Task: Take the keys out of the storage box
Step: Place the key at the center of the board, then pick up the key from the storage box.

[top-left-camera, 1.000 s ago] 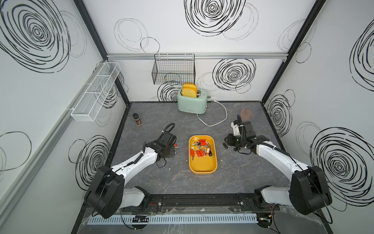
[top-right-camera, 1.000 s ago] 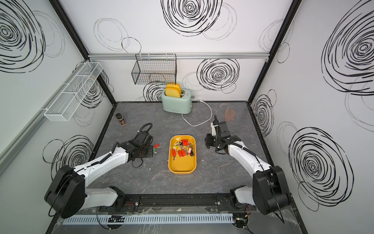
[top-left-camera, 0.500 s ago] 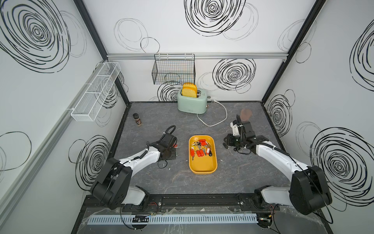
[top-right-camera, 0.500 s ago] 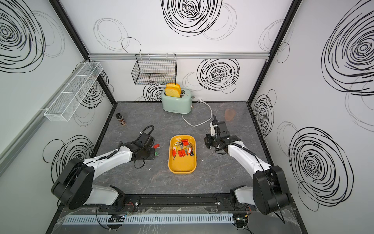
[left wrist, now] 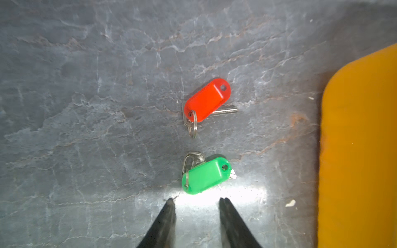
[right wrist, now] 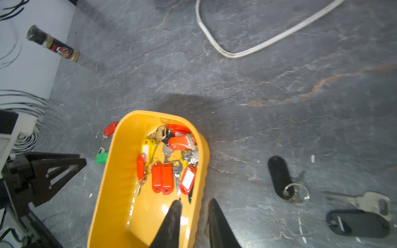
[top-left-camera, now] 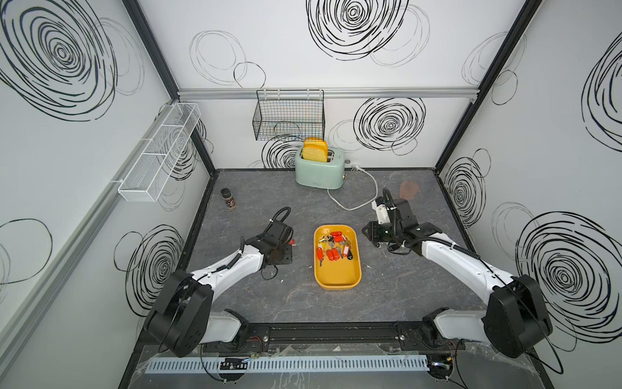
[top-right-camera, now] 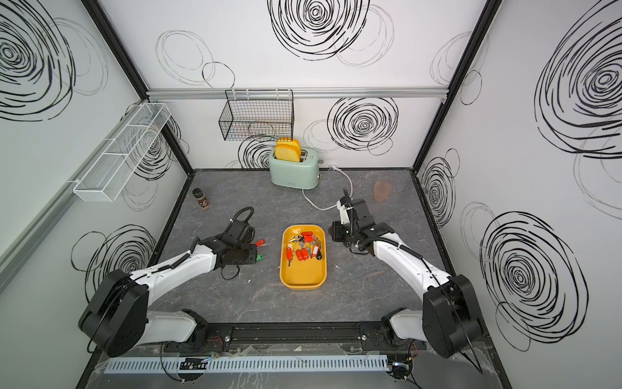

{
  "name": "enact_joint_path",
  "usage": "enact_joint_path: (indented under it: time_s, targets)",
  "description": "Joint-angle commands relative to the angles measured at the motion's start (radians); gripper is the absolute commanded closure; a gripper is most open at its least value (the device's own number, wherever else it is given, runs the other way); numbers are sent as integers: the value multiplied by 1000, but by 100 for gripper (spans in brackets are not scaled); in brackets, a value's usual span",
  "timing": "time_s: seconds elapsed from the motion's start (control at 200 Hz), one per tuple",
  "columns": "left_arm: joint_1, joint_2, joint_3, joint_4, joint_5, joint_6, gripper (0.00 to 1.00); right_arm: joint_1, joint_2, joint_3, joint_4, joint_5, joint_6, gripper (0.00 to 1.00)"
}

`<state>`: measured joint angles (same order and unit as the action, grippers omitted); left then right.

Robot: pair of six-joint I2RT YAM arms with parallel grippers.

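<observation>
Left gripper [left wrist: 196, 200] jaws apart, empty, tips just short of green-tagged key [left wrist: 206, 176] on grey slate table [left wrist: 86, 85] beside storage box [right wrist: 107, 182]. Right gripper [right wrist: 195, 201] slightly parted, empty, at box's opposite side. Most keys [right wrist: 169, 167] inside box.

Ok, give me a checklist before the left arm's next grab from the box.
1. Left pincer open and empty: ok.
2. Green-tag key out of the box: ok.
3. Red-tag key apart from the green one: ok.
4. Box emptied: not ok, keys inside.
5. Right pincer clear of the box rim: cannot tell; its tips straddle it.
</observation>
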<state>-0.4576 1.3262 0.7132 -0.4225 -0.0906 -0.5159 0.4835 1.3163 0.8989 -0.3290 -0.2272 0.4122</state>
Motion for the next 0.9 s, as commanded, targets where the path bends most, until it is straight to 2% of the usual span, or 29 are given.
enact_joint_path:
  time_s: [0.0,0.1,0.26,0.565,0.895]
  targets:
    - [5,-61,5,-7,2,-6,57,63,34,47,-21,-16,-37,73]
    - [5,-104,3,2,31,-1,51,129,84,78,-28,2,-41,72]
    - [3,-147,1,9,64,2,48,186,171,119,-32,29,-26,71]
    - [3,-176,-33,36,93,2,46,208,349,204,-75,75,19,65]
    - [3,-179,-63,49,90,-3,45,214,466,259,-78,45,36,62]
